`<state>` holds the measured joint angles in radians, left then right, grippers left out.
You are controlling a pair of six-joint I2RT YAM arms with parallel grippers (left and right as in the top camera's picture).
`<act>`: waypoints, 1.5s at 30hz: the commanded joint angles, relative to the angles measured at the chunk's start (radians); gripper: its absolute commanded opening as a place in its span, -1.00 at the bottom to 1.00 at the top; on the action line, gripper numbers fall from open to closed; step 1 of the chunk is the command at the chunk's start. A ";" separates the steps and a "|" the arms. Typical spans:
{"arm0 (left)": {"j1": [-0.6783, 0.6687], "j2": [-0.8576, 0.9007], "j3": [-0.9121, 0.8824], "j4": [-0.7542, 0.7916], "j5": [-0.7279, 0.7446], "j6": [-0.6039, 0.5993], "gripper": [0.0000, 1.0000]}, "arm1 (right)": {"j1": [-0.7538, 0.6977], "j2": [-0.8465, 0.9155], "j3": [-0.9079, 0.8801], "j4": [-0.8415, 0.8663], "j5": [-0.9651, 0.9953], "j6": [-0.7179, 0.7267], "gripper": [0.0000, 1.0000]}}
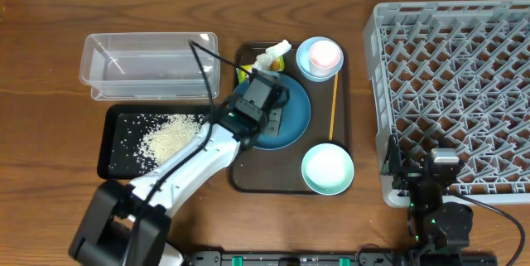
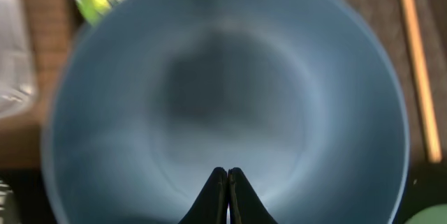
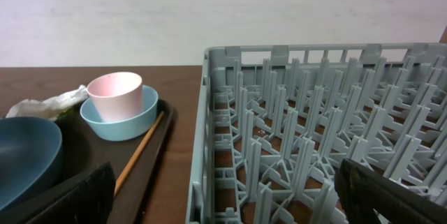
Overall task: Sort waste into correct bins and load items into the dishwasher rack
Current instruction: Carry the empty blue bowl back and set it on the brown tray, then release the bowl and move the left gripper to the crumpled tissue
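The large dark-blue bowl (image 1: pixel 296 121) sits on the brown tray, and my left gripper (image 1: pixel 272 117) hangs over its inside. In the left wrist view the gripper (image 2: pixel 228 173) is shut with nothing between its fingers, above the bowl's (image 2: pixel 223 77) bare floor. A yellow-green packet (image 1: pixel 244 73) and a crumpled paper scrap (image 1: pixel 277 53) lie at the bowl's far rim. Rice (image 1: pixel 170 137) lies in the black tray (image 1: pixel 116 162); the clear tub (image 1: pixel 149 65) stands behind it. The pink cup (image 1: pixel 325 53) rests in the light-blue bowl (image 1: pixel 305 63). My right gripper (image 3: pixel 227 196) stands open at the rack's (image 3: pixel 314 112) near corner.
A mint-green bowl (image 1: pixel 327 169) sits at the brown tray's (image 1: pixel 248 179) front right. A wooden chopstick (image 1: pixel 334 104) lies along the tray's right side. The grey rack (image 1: pixel 455 92) fills the table's right part.
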<state>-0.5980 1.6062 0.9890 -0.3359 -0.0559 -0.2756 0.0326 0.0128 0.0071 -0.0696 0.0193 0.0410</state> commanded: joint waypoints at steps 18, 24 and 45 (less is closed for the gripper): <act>-0.010 0.045 0.005 -0.253 0.248 -0.093 -0.88 | 0.010 -0.002 -0.002 -0.003 0.007 0.007 0.98; -0.010 0.040 0.005 -0.279 0.315 -0.093 -0.88 | 0.010 -0.002 -0.002 -0.003 0.007 0.006 0.99; -0.009 -0.335 0.006 -0.229 0.272 -0.060 -0.55 | 0.010 -0.002 -0.002 -0.003 0.006 0.006 0.98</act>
<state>-0.6079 1.3193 0.9901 -0.6060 0.2676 -0.3798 0.0330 0.0128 0.0071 -0.0696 0.0193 0.0410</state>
